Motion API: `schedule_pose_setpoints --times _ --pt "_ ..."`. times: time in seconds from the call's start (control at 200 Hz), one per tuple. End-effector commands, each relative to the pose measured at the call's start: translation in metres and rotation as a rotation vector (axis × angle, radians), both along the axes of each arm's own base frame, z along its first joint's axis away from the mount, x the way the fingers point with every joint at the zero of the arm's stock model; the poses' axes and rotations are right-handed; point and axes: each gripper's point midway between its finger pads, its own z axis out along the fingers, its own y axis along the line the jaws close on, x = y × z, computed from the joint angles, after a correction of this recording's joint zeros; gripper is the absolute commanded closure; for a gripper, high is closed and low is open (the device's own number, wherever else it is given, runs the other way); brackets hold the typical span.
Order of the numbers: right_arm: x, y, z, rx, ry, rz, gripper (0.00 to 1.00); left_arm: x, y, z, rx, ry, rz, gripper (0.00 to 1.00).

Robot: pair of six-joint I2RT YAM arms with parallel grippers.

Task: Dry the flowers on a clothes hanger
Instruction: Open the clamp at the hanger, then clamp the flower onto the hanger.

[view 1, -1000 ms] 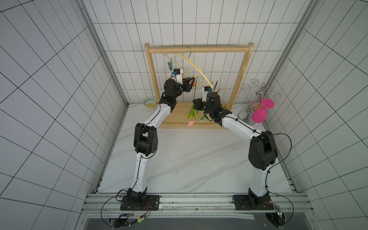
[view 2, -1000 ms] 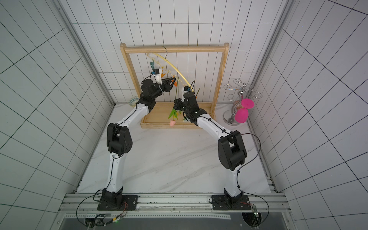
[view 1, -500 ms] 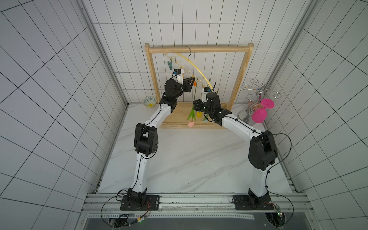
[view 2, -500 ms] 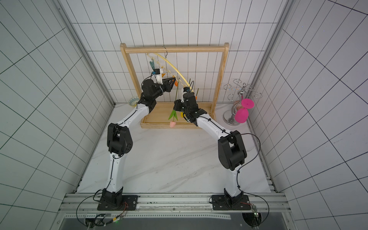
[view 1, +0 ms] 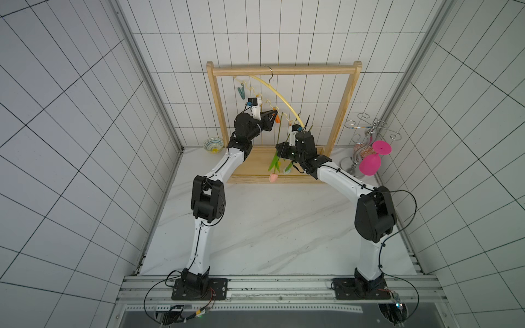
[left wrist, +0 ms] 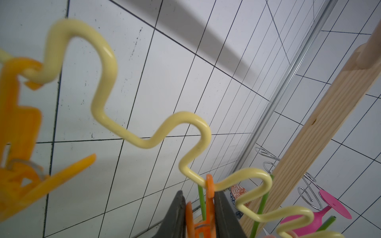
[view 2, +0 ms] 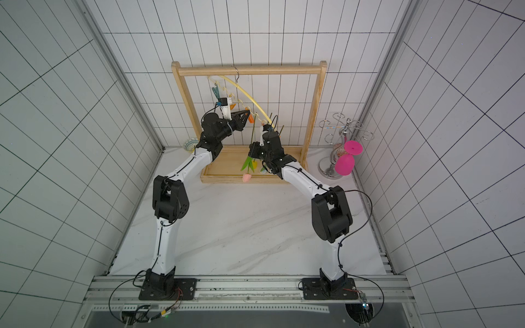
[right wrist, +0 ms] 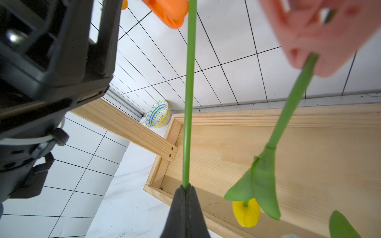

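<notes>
In a top view the clothes hanger [view 1: 279,95] hangs on the wooden rack [view 1: 284,69]; the left gripper [view 1: 274,116] reaches its clips, its grip too small to read. Below it, the right gripper [view 1: 279,150] covers part of the flowers [view 1: 273,164]. Left wrist: the jaws squeeze an orange clip [left wrist: 209,204], cut off by the frame. Right wrist: the jaws clamp a green stem [right wrist: 188,103], its head hidden beneath; beside them a yellow tulip [right wrist: 246,214] hangs from a blurred pink clip [right wrist: 319,31].
</notes>
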Motion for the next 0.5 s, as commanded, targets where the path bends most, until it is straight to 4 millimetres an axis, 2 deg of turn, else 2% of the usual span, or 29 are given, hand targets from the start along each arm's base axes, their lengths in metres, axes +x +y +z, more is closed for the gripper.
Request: schedule_pose_setpoints --times 0.0,0.195,0.37,0.495 --pt "0.007 0.005 0.031 0.054 -0.053 0.026 1.00 -0.008 0.000 0.019 -0.008 -0.029 -0.013 0.75" --pt "0.008 0.006 0.032 0.044 -0.060 0.029 1.00 -0.009 0.000 0.019 -0.010 -0.028 -0.018 0.75" --pt "0.022 -0.009 0.018 0.015 -0.011 -0.058 1.00 -0.009 0.001 0.021 -0.010 -0.033 -0.015 0.75" --pt "0.026 -0.014 0.015 0.025 0.005 -0.072 1.00 -0.009 0.001 0.021 -0.010 -0.033 -0.016 0.75"
